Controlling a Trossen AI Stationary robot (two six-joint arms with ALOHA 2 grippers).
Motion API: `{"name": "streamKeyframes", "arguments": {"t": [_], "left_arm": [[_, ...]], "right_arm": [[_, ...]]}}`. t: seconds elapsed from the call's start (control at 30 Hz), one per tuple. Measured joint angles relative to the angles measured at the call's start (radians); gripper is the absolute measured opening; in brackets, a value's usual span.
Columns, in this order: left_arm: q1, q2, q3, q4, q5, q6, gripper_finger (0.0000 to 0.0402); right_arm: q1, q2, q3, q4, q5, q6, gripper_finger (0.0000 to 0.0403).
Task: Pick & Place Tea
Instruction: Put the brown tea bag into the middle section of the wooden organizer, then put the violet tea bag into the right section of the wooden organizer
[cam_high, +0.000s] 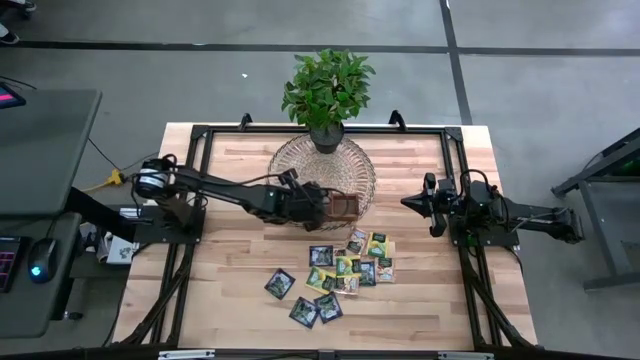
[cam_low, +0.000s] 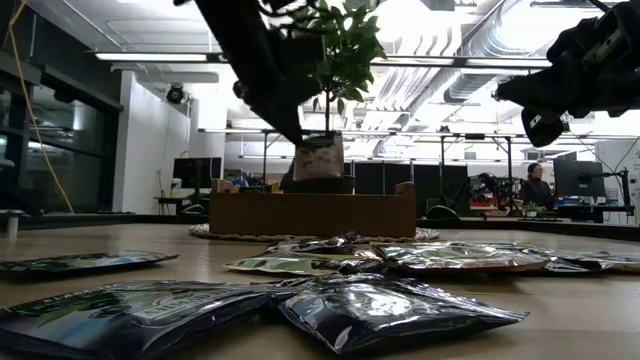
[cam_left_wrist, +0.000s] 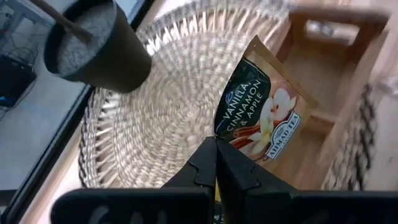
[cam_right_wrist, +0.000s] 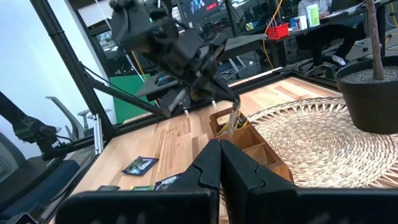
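Left hand (cam_left_wrist: 216, 163) pinching a tea sachet (cam_left_wrist: 264, 115) (vanilla, cinnamon, apple) over wooden tray (cam_left_wrist: 348, 74), right hand (cam_right_wrist: 219, 163) pressed together

Open-plan lab: exposed ducts (cam_low: 560, 40), monitors (cam_low: 575, 178).

The left arm reaches out from the left side across the middle, and its left gripper (cam_high: 322, 203) is closed, pinching something thin between its fingers (cam_left_wrist: 239, 171). The right arm waits folded at the right side, with the right gripper (cam_high: 408, 203) closed and held in the air.
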Motion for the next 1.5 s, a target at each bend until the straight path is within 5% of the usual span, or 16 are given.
{"name": "streamKeyframes", "arguments": {"t": [1.07, 1.5], "left_arm": [[0.002, 0.078, 0.007, -0.02, -0.007, -0.004, 0.0005], [0.001, 0.078, 0.007, -0.023, 0.029, 0.048, 0.0152]], "right_arm": [[0.0, 0.0, 0.0, 0.0, 0.0, 0.0, 0.0], [0.0, 0.0, 0.0, 0.0, 0.0, 0.0, 0.0]]}}
